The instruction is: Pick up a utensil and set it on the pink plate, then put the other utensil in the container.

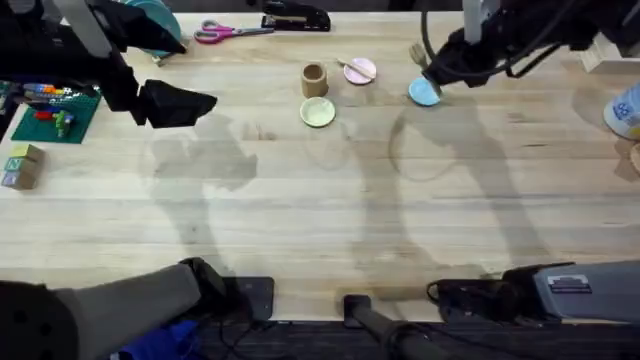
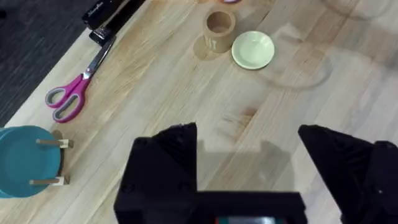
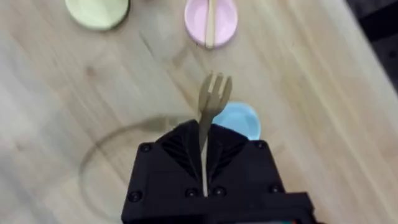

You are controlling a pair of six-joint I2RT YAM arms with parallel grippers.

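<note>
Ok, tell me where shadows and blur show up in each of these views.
Overhead: soft grey arm shadows spread across the table, and the arm bases along the bottom edge look blurred. Left wrist: the open left gripper is dark and soft-edged, with a faint shadow near the pale yellow-green plate. Right wrist: the right gripper holds the fork sharp, while the pink plate beyond is slightly soft.

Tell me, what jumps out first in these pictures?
The right gripper pinches a small light wooden fork by its handle, tines out, above the wooden table. Farther back, a small wooden spoon lies across the round pale pink plate, near the brown cylindrical cup.
</note>
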